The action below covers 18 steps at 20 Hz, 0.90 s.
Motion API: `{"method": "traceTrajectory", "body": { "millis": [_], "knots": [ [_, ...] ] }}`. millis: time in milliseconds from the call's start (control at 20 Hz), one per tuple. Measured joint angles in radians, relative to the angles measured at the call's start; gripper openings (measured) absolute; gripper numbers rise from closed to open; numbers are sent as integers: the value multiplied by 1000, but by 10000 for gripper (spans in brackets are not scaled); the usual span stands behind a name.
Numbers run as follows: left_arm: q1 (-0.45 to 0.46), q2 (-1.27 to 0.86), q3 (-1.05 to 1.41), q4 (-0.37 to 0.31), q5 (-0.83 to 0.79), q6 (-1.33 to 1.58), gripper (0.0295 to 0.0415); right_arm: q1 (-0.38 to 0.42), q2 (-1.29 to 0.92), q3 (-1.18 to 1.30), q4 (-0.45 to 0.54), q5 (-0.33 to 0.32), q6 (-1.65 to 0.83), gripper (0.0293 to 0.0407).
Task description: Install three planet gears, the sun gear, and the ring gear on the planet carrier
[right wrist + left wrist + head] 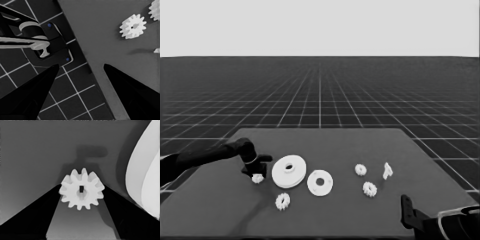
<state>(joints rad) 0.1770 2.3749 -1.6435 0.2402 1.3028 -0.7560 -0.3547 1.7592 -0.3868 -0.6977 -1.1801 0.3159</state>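
Note:
My left gripper [256,171] is down at the table's left part, just left of the ring gear [289,172], the larger round part. In the left wrist view its two fingertips touch opposite sides of a planet gear [82,192], so it is shut on that gear [257,178]. The ring gear's rim [142,170] shows beside it. The planet carrier [320,182], the smaller round part, lies right of the ring gear with nothing on it. Other gears lie at the front [282,201] and to the right [360,170] [370,189]. My right gripper [81,66] is open and parked.
A thin white piece [387,171] lies at the right, beyond the two right-hand gears. The right arm [440,222] sits at the lower right corner, by the table's corner. The right wrist view shows a gear [133,26] near that table edge and dark machinery [37,40] past it.

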Motion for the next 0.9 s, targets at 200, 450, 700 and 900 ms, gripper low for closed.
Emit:
{"method": "traceTrajectory", "body": {
  "millis": [200,450,700,900],
  "knots": [
    [0,0,0,0,0,0,313,0,0,0,0,0,0,385],
    [-149,-65,132,-93,120,-44,312,0,0,0,0,0,0,385],
    [-189,-70,142,-122,147,-46,312,0,0,0,0,0,0,385],
    [-197,282,180,-84,215,-491,313,0,0,0,0,0,0,385]
  ]
}}
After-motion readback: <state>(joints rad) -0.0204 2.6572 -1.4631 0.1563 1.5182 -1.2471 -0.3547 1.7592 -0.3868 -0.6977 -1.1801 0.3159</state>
